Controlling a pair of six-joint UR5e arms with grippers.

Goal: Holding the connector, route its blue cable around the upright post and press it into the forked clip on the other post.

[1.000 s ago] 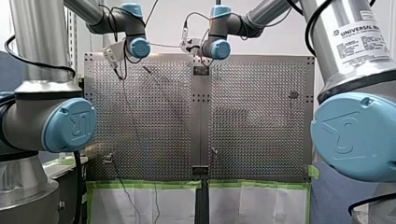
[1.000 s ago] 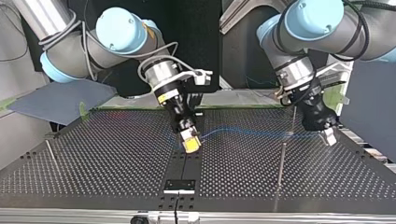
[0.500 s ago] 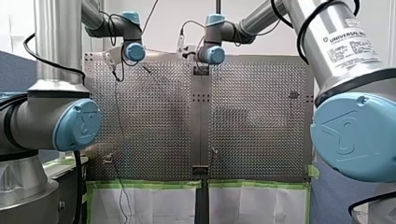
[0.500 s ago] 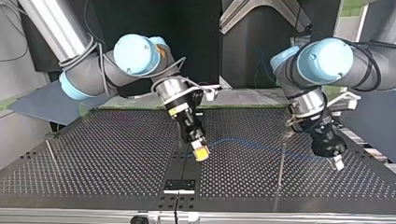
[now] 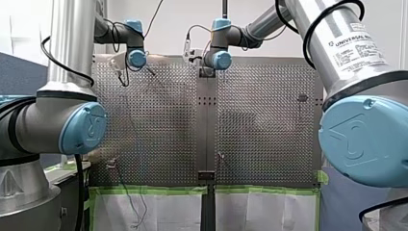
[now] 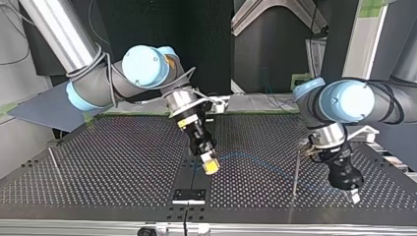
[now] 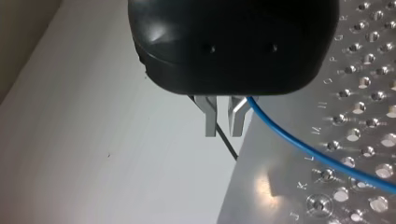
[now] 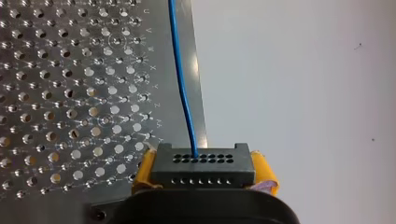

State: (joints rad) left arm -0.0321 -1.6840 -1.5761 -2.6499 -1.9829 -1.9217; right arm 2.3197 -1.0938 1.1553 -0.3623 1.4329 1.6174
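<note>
In the top view my right gripper (image 6: 210,165), with yellow pads, is shut on the black connector (image 6: 209,162) just above the table's middle strip. The blue cable (image 6: 255,162) runs from it across the plate, past the thin upright post (image 6: 296,169), to my left gripper (image 6: 352,195) near the front right. In the right wrist view the connector (image 8: 203,164) sits between the yellow pads (image 8: 142,170), with the cable (image 8: 182,79) leaving straight ahead. In the left wrist view the metal fingers (image 7: 211,116) stand close together and the cable (image 7: 299,142) comes out from behind one of them.
A second thin post (image 6: 53,160) stands at the top view's left. A black block (image 6: 189,195) sits on the middle strip by the near edge. In the front view small fixtures (image 5: 111,163) (image 5: 220,156) stand low on the perforated plate (image 5: 260,130).
My left arm has swung down toward the top view's near right corner, pulling the cable past the post. My right gripper has moved slightly nearer with the connector.
</note>
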